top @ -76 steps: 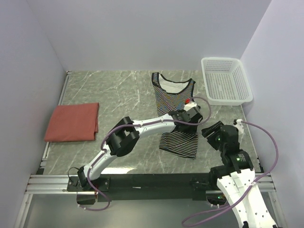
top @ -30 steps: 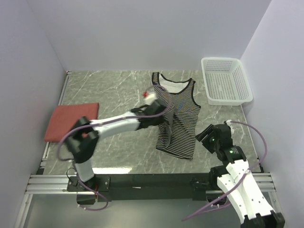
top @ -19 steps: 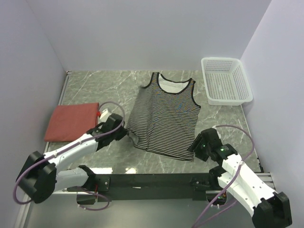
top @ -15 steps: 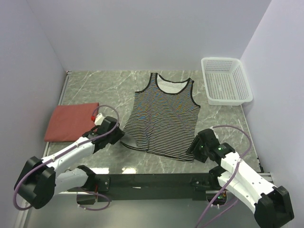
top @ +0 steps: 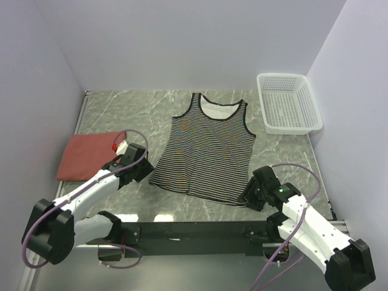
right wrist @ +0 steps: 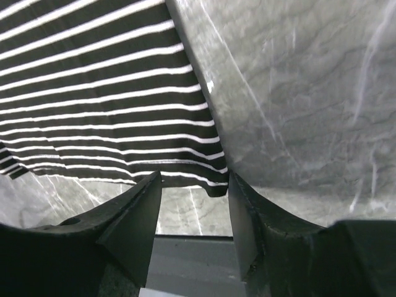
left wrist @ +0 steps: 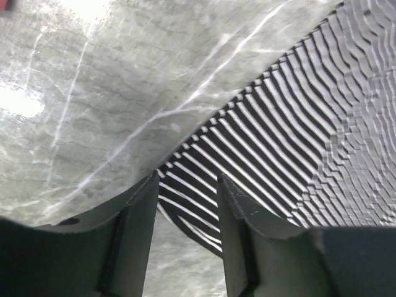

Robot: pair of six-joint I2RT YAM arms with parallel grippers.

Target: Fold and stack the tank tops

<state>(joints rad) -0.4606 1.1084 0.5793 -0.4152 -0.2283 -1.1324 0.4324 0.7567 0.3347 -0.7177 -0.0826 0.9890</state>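
The black-and-white striped tank top (top: 206,151) lies spread flat in the middle of the marble table (top: 133,112), its neckline toward the top of the frame. The left gripper (top: 147,174) sits at its lower left hem corner, fingers parted with the striped edge between them (not pinched, going by the wrist view). The right gripper (top: 250,195) is at the lower right corner, fingers also apart. A folded brick-red top (top: 91,156) lies at the left.
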